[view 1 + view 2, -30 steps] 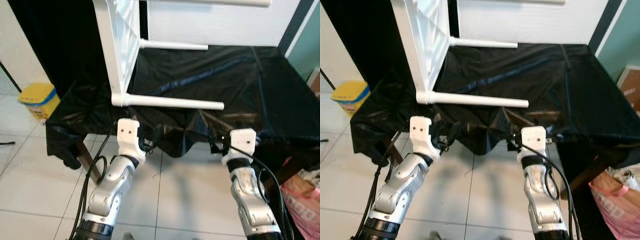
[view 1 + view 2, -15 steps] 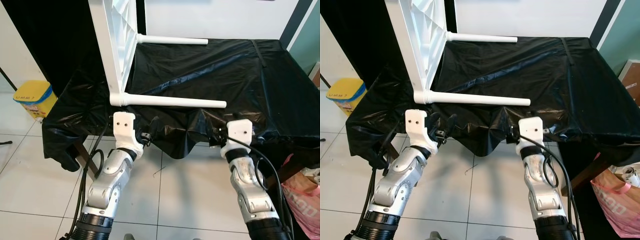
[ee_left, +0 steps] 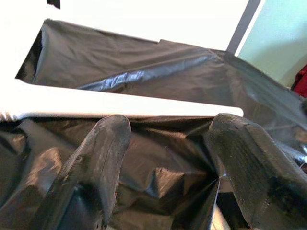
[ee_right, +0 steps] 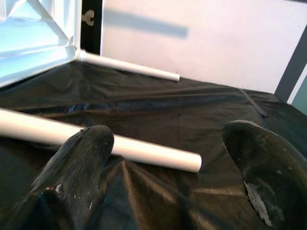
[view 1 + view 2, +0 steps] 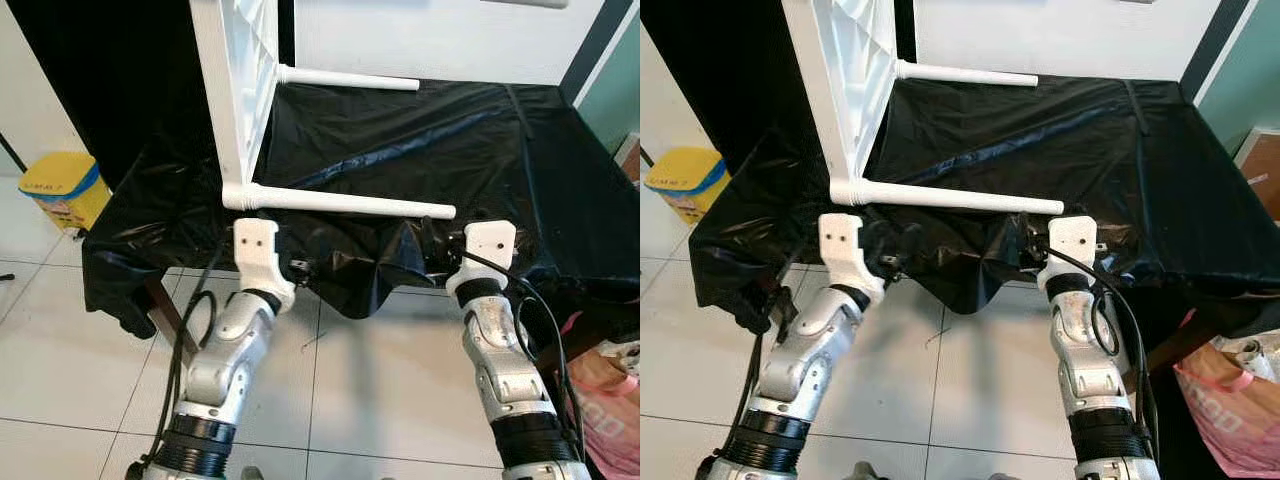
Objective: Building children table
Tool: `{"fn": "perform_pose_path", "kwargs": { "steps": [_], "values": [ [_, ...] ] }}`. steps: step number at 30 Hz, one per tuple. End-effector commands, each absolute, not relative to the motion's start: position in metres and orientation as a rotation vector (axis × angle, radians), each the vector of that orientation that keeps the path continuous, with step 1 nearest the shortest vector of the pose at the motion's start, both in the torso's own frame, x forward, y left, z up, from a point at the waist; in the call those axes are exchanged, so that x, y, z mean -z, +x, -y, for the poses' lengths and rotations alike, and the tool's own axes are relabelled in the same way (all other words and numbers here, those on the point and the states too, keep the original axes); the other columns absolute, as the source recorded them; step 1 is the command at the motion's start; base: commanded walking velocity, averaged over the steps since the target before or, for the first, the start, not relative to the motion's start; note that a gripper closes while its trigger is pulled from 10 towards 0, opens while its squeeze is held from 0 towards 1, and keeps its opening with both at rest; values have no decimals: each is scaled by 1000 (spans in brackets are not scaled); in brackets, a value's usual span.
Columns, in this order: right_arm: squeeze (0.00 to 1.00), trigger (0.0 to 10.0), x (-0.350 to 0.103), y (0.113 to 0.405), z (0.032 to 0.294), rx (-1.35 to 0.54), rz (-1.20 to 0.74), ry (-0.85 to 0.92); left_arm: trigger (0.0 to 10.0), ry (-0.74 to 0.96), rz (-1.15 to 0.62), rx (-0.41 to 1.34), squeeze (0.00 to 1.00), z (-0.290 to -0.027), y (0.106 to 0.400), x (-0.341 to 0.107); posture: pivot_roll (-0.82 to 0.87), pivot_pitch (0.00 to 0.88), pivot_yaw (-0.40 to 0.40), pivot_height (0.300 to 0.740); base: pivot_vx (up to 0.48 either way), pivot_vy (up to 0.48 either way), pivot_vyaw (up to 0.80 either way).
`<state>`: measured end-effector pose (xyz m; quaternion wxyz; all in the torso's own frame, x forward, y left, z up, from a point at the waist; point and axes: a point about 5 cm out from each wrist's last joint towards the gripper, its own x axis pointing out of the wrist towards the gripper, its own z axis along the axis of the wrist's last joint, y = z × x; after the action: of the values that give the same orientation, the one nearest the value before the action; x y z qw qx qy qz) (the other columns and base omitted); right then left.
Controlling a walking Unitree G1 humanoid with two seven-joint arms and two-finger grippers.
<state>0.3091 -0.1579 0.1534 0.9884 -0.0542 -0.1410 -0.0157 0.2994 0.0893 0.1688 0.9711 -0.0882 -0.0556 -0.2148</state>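
- Left wrist view shows the left gripper [image 3: 165,158] with its two black fingers spread wide and nothing between them, aimed at the near white cylindrical plastic table leg [image 3: 120,106] lying across the crumpled black plastic sheet [image 3: 144,67].
- In the right wrist view the right gripper [image 4: 168,158] is likewise spread and empty, looking at the free end of that same leg.
- From the head cameras, both grippers sit at the front edge of the covered work table, just below the near leg; the left one is near the leg's socket end, the right one near its free tip.
- The white ribbed plastic children's tabletop [image 5: 240,90] stands on its edge at the left, with the near leg and a far white leg [image 5: 350,80] projecting sideways from it.
- The step seems to be reaching for the near leg. To do it well, raise both grippers level with the tube, close squarely across it, and avoid pinching the loose sheet or tipping the tabletop.
- A yellow bin [image 5: 58,187] stands on the tiled floor, well apart.
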Motion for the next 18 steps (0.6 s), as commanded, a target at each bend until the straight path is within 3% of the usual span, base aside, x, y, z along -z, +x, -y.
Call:
{"fn": "perform_pose_path", "kwargs": {
  "steps": [1, 14, 18],
  "values": [
    [0, 10000, -150, 310, 159, 27, 273, -111, 10000, -164, 118, 486, 0, -87, 299, -167, -23, 24, -78, 740, 0, 0, 0],
    [0, 10000, -148, 316, 155, 22, 283, -122, 10000, -144, 135, 457, 0, -98, 304, -171, -25, 16, -54, 740, 0, 0, 0],
    [0, 10000, -148, 317, 156, 35, 294, -118, 10000, -138, 144, 460, 0, -98, 310, -173, -40, 3, -34, 740, 247, 0, 0]
  ]
}}
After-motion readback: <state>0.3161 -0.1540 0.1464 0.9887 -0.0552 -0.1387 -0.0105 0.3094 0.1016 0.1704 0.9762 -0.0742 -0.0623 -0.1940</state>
